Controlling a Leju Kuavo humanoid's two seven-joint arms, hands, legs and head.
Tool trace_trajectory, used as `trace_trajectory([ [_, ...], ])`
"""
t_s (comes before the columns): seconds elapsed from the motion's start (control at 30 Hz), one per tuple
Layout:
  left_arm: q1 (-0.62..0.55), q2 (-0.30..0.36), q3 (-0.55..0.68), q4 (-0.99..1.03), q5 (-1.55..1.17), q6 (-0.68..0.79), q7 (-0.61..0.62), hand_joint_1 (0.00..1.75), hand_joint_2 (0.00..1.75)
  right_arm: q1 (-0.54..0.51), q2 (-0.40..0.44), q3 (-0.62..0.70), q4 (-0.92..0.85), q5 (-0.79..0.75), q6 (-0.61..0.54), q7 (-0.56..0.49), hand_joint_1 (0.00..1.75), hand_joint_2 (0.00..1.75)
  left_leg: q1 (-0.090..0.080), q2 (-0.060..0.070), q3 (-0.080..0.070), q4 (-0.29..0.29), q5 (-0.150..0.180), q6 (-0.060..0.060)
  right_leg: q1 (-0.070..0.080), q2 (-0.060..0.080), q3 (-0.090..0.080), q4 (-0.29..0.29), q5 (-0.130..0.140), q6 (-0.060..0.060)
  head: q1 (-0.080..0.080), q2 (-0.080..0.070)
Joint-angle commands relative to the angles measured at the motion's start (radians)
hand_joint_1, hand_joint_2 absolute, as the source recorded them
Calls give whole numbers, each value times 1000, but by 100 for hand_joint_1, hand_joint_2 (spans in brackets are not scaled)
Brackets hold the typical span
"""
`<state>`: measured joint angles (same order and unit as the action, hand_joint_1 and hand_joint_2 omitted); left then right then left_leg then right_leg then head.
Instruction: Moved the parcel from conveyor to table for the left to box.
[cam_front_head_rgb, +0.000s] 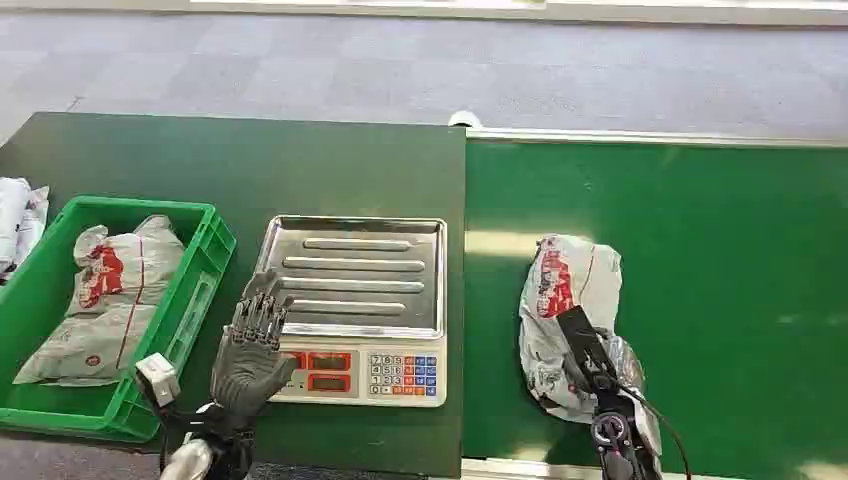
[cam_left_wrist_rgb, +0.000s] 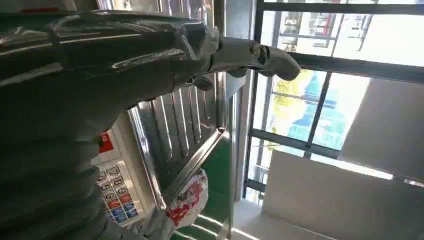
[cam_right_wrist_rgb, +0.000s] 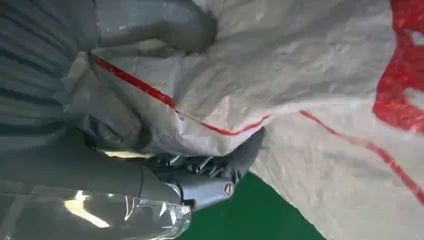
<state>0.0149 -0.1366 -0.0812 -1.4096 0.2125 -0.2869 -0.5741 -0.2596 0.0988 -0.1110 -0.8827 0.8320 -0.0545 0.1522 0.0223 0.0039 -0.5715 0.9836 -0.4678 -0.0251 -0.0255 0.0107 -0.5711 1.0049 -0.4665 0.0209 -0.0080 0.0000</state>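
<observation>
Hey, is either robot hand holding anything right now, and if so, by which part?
The right hand grips the grey parcel on the conveyor at its near end, fingers under the bag. The left hand holds nothing, hovering by the scale.

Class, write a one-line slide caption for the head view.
Right hand grips a grey parcel on the green conveyor; left hand hovers open beside the scale.

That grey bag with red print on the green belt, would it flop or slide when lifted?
Probably floppy: the parcel is wrinkled and lumpy, creasing around the right hand. Its glossy plastic skin may slip. It looks soft, unlikely to roll.
</observation>
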Motion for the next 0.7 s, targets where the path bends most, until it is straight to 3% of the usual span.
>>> trace_trajectory([
  [0.03, 17, 11, 19, 22, 3, 3, 4, 0, 175, -28, -18, 42, 120, -7, 19, -1, 175, 175, 0, 0, 2, -1, 0, 1, 1, 0, 2, -2, 0, -2, 0, 0],
  [0.4, 48, 7, 29, -7, 6, 7, -12, 0, 175, -28, -2, 28, 54, -34, -72, -58, 175, 175, 0, 0, 2, -1, 0, 2, 1, 0, 2, -1, 0, -2, 0, 0],
  [0.53, 59, 4, 33, -31, -1, 9, -20, 0, 175, -25, 14, 37, -110, -55, -211, -192, 175, 175, 0, -1, 0, 0, 0, 2, 0, 0, 0, 0, 0, -2, 0, 0],
  [0.7, 42, 3, 23, -25, -6, 8, -31, 0, 175, -10, 25, 98, -342, -58, -275, -255, 175, 175, -1, 1, -2, 1, 0, 2, 0, 1, -3, 2, 0, -3, 0, 0],
])
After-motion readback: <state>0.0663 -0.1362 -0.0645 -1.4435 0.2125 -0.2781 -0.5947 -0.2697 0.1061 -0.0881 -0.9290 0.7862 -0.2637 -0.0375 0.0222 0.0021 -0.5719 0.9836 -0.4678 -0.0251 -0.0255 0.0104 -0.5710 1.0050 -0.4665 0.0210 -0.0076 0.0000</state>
